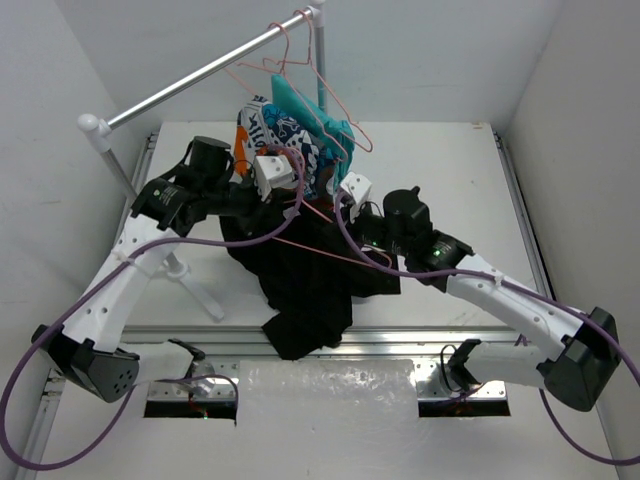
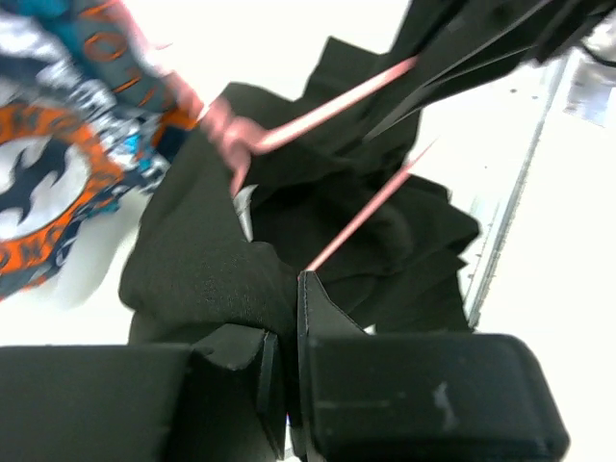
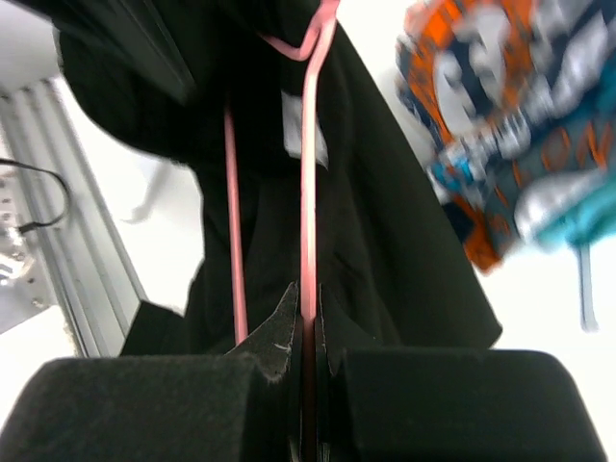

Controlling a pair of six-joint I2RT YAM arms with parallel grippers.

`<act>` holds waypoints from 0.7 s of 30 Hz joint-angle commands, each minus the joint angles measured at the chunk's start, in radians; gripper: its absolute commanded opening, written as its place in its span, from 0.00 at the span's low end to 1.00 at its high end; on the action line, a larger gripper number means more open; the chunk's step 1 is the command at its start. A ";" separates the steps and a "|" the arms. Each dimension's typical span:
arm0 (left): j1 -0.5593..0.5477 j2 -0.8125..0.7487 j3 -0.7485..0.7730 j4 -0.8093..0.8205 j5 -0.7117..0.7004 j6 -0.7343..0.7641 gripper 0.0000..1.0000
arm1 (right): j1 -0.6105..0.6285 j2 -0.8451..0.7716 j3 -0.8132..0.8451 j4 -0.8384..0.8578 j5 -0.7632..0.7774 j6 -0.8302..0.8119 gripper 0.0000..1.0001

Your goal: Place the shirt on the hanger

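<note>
Starting nearest, at 6 o'clock, one clear plastic sheet (image 1: 325,400) covers the edge of the white table (image 1: 450,170), with white walls (image 1: 420,50) on three sides. One black shirt (image 1: 310,290) is bunched at the centre, trailing toward 6. The left gripper (image 2: 289,308) pinches its fabric. The right gripper (image 3: 306,318) is clamped on the pink hanger (image 3: 308,192). At 12, one rail (image 1: 200,75) holds a patterned garment (image 1: 290,135), a teal garment (image 1: 320,120) and at least two spare hangers (image 1: 330,90).

The right claw (image 3: 306,332) grips one wire of the pink hanger (image 3: 308,192); the black shirt (image 3: 385,231) hangs just beyond the claw, a patterned garment (image 3: 500,115) to its right.
</note>
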 commanded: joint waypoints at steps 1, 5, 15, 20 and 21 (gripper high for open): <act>-0.044 -0.050 0.028 0.003 0.100 0.021 0.05 | 0.011 -0.012 -0.032 0.229 -0.147 -0.070 0.00; -0.046 -0.056 0.016 -0.023 0.165 0.053 0.04 | 0.011 -0.015 -0.095 0.291 -0.116 -0.068 0.00; -0.052 -0.176 -0.113 -0.018 0.214 0.175 0.05 | 0.011 -0.040 -0.230 0.434 0.031 -0.016 0.00; -0.054 -0.179 -0.234 0.037 0.117 0.176 0.27 | 0.013 -0.035 -0.314 0.553 -0.115 -0.074 0.00; -0.054 -0.179 -0.243 0.040 0.114 0.191 0.39 | 0.011 -0.034 -0.339 0.578 -0.115 -0.079 0.00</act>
